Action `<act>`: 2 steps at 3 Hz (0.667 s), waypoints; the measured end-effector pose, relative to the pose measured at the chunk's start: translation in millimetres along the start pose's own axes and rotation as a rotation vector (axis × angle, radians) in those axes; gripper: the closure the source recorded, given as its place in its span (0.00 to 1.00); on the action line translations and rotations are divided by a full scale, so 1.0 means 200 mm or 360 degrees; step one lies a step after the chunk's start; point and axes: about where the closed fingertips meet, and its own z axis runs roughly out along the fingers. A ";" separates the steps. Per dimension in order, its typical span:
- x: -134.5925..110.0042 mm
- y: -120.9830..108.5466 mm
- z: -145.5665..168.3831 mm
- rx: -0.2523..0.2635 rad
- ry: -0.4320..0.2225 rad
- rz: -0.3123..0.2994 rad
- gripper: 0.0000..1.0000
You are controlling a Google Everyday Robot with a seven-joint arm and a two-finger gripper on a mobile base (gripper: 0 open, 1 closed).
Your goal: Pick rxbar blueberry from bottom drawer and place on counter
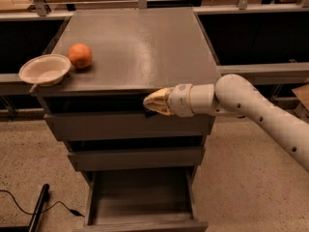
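Note:
My gripper (153, 103) hangs in front of the cabinet, just below the front edge of the counter (140, 42), level with the top drawer's gap. Its pale fingers are closed together. A small dark flat piece, the rxbar blueberry (149, 112), shows at their lower tip and is mostly lost against the dark gap. The bottom drawer (140, 197) is pulled open below, and its tray shows nothing inside.
An orange (79, 55) and a white bowl (45, 69) sit at the counter's left front corner, the bowl overhanging the edge. The two upper drawers (130, 127) are shut. A black cable and rod (37, 209) lie on the floor at left.

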 end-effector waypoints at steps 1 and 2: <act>0.00 0.00 0.00 0.0000 0.0000 0.0000 0.82; 0.00 0.00 0.00 0.0000 0.0000 0.0000 0.81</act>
